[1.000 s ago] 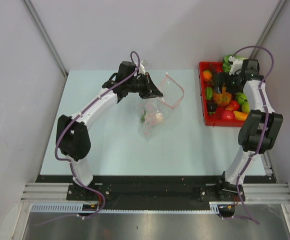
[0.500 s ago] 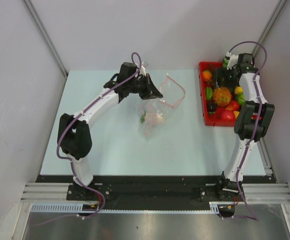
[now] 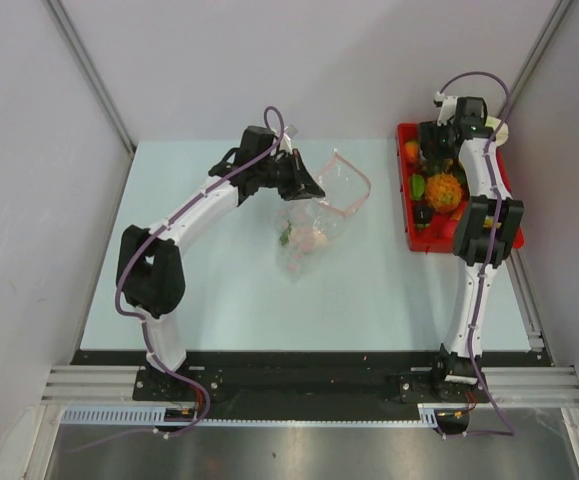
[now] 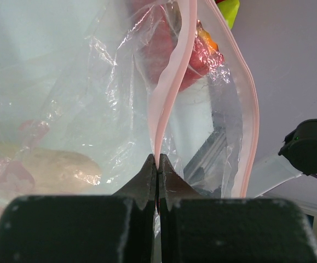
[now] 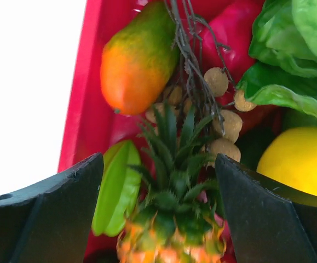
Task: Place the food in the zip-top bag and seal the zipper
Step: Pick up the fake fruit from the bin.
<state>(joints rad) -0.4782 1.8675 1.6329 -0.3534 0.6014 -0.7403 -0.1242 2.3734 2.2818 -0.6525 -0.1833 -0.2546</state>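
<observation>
L tool (image 4: pixel 157 174) clamped on clear crinkly bag (image 4: pixel 65 109) at its pink zipper strip (image 4: pixel 159 109). R tool (image 5: pixel 158 213) open over tan beads on wiry stems, far-right corner of desk (image 3: pixel 219 290): centre, sink, squeeze.

Your zip-top bag (image 4: pixel 81 98) is thin clear plastic, crinkled all over and catching glossy highlights; its zipper (image 4: pixel 172 71) is a smoother, duller pink plastic strip. The left gripper (image 4: pixel 157 164) has fingers of matt black, faintly grainy plastic, and so does the right gripper (image 5: pixel 158 186). In the smooth red plastic tray (image 5: pixel 84 82) you see the food (image 5: pixel 133 60) as glossy moulded plastic: a slick orange-green fruit, a shiny yellow one (image 5: pixel 300 164), waxy-looking green leaves (image 5: pixel 289 44), dull rough tan beads (image 5: pixel 224 118) on wiry stems. The table (image 3: pixel 219 290) looks matt
</observation>
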